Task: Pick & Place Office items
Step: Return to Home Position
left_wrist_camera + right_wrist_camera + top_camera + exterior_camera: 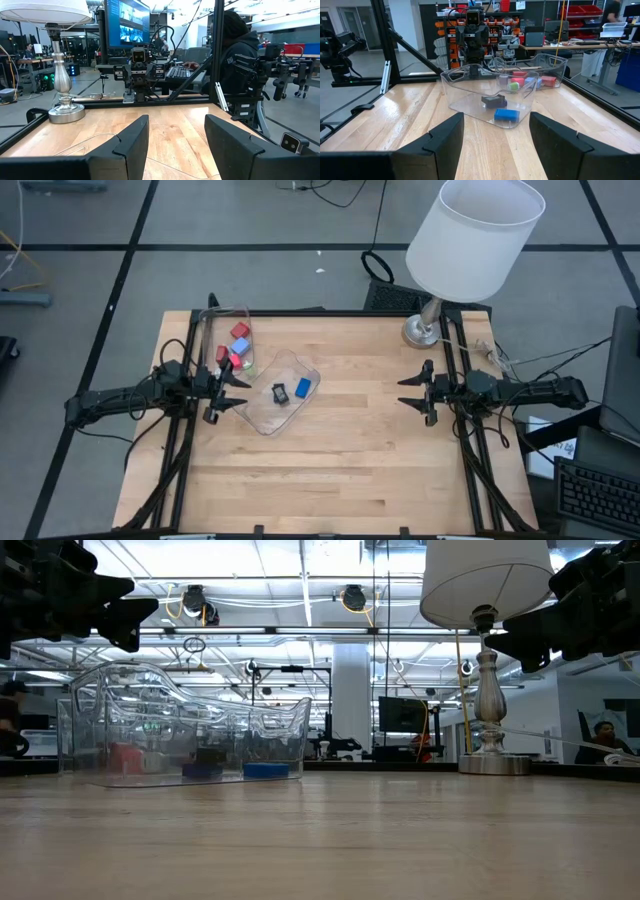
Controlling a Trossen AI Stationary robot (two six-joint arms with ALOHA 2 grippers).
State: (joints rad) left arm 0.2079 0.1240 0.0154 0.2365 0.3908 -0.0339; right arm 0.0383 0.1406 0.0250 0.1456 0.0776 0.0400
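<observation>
Two clear containers stand at the table's left. The nearer one (282, 392) holds a flat dark piece (494, 101) and a flat blue piece (506, 115) on its floor. The farther one (228, 340) holds red cubes (240, 331), a blue cube (240, 346) and a green bit (514, 85). My left gripper (240, 392) hangs open, raised above the table just left of the nearer container. My right gripper (403, 391) hangs open at the table's right, pointing level toward the containers. Both are empty.
A white-shaded lamp (475, 240) stands by its metal base (425, 330) at the table's far right corner, its cord trailing toward the right edge. Black frame rails (455, 430) run along both sides. A person (240, 50) sits beyond the right side. Bare wood lies between the grippers.
</observation>
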